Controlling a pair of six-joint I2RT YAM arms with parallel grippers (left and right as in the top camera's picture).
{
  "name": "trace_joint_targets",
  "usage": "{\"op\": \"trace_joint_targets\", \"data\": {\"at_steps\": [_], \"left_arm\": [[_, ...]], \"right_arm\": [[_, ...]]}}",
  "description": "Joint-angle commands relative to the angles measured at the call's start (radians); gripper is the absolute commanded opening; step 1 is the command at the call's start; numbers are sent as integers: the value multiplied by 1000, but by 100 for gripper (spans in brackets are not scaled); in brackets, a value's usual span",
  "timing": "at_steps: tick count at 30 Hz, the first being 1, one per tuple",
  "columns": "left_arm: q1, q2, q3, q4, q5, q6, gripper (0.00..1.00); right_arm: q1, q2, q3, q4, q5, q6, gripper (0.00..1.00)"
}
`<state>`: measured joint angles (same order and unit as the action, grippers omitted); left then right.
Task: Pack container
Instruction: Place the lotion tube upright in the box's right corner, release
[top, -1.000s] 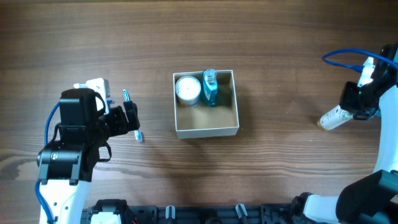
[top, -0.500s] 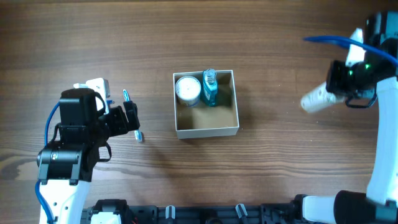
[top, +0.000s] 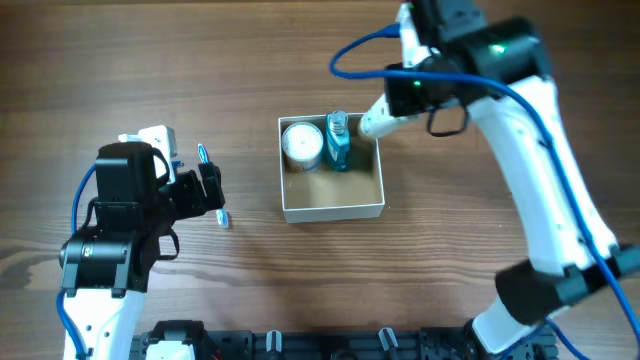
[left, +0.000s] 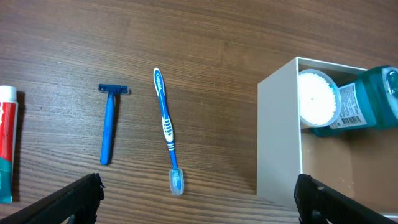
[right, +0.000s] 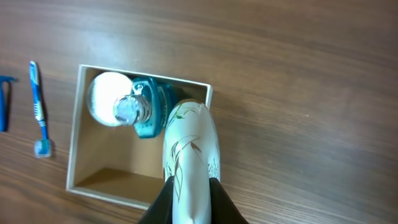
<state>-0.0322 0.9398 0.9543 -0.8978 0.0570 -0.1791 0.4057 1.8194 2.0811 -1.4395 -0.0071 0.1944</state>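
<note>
Now right gripper (right: 189, 204), clenched on a white tube (right: 189, 146), hangs over the upper-right corner of the box (top: 333, 211) at frame centre; risk: tube catches the wall or knocks the mouthwash (top: 338, 142), since that corner is crowded.

Even, bright overhead light; soft shadows, sharp focus.

Far side of your container (top: 334, 211) is crowded: white jar (top: 302, 145) in the far left corner, teal bottle (top: 338, 141) right up against it. The near half of the floor is bare, so you can come down there. The white tube (top: 377, 119) hangs over the far right corner. Outside on the left, the toothbrush (left: 166, 127) and razor (left: 109, 130) lie apart, with bare wood between them.
</note>
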Motion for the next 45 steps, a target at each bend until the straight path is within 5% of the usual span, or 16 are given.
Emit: {"op": "trace_joint_targets", "data": {"at_steps": [1,45], "left_arm": [[-5,3,21,2,-6,-12,100],[-5,3,21,2,-6,-12,100]], "right_arm": [[3,52,22,26,-2,22,4],[16,55,23,85,-99,-63,4]]}}
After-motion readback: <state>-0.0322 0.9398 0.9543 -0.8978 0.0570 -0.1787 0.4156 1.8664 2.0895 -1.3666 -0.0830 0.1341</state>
